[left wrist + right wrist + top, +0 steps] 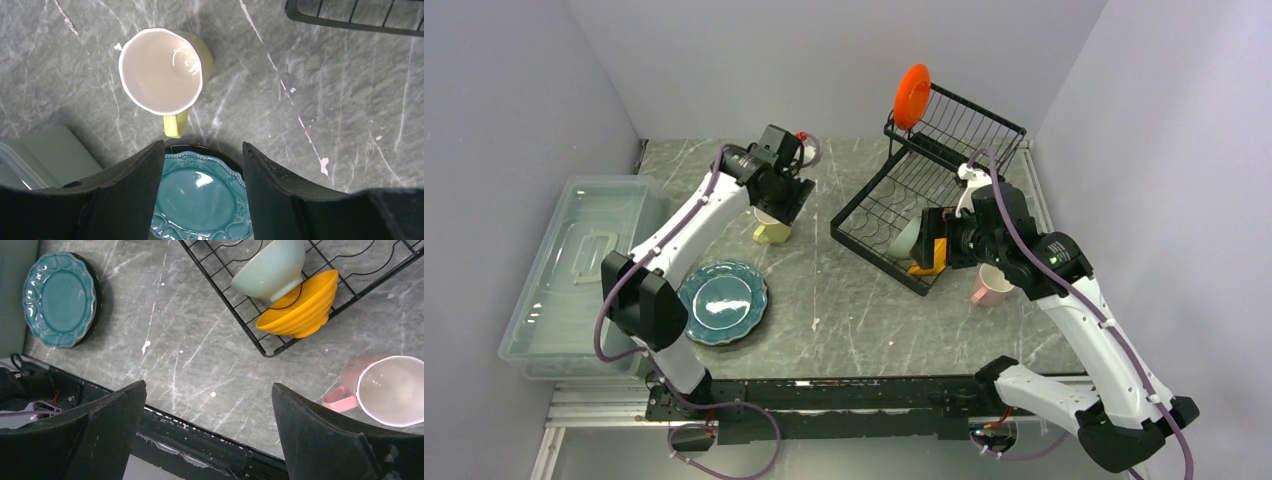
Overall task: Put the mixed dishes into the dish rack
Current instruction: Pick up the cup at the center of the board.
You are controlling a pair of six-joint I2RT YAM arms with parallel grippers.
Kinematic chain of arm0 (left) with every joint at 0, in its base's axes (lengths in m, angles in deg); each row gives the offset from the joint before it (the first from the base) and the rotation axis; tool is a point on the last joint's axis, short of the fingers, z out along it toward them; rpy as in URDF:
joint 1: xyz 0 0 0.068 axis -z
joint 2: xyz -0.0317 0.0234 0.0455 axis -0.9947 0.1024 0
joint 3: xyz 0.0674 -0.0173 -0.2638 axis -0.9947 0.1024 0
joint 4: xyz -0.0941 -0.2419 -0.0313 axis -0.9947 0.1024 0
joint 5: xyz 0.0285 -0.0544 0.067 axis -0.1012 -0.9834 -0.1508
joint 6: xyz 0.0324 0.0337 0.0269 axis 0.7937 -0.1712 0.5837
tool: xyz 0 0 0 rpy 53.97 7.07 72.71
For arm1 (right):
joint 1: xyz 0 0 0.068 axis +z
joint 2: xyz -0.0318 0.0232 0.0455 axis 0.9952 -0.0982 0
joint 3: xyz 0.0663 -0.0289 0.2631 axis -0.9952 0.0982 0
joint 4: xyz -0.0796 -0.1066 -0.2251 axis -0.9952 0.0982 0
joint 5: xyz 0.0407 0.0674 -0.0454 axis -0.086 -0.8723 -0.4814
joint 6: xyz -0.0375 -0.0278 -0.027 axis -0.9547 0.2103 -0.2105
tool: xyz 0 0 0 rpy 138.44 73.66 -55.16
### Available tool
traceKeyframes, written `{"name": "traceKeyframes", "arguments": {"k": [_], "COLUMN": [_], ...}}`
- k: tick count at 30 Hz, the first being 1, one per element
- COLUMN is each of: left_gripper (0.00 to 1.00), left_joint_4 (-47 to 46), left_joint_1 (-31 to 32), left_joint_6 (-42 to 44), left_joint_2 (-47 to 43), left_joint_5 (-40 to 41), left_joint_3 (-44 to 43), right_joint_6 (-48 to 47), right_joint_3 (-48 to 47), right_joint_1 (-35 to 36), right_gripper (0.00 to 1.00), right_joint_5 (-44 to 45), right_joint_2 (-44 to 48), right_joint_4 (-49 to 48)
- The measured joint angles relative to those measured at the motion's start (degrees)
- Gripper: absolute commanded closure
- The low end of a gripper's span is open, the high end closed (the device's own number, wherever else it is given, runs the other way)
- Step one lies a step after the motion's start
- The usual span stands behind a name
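At the far left of the table (844, 310), a clear plastic lidded bin (574, 270) is sitting against the wall. Just right of it, a teal plate (722, 301) is lying flat on the grey marbled surface. Farther back, the left gripper (202, 150) is hanging above a pale yellow mug (161, 70), which is standing upright on the table with its handle pointing toward the plate. The jaws are standing moderately apart, with nothing between them. To the right, the black wire dish rack (879, 205) is sitting at an angle, apart from the mug. A small orange-red plate (912, 95) is standing on edge at the left corner of its raised basket. In the lower tray's near corner, a pale green bowl (272, 270) is leaning tilted against an orange-yellow bowl (300, 307), the two touching. The right gripper (208, 390) is hovering over the table beside that corner, its jaws spread wide and empty. Just right of the rack, a pink mug (390, 390) is standing upright on the table.
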Motion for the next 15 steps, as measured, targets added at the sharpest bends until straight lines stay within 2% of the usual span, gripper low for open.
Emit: {"name": "traceKeyframes", "arguments": {"k": [15], "left_gripper": [0.41], "left_joint_4": [-5.22], "left_joint_1": [-5.44], "left_joint_6": [0.72], "left_joint_2": [10.05], "left_joint_5": [-5.35], "left_joint_3": [1.49], "right_joint_6": [0.39], "right_joint_3": [1.2], "right_joint_1": [0.15], "right_gripper": [0.0], "right_joint_5": [1.4], "right_joint_2": [0.68], "right_joint_4": [-0.57]}}
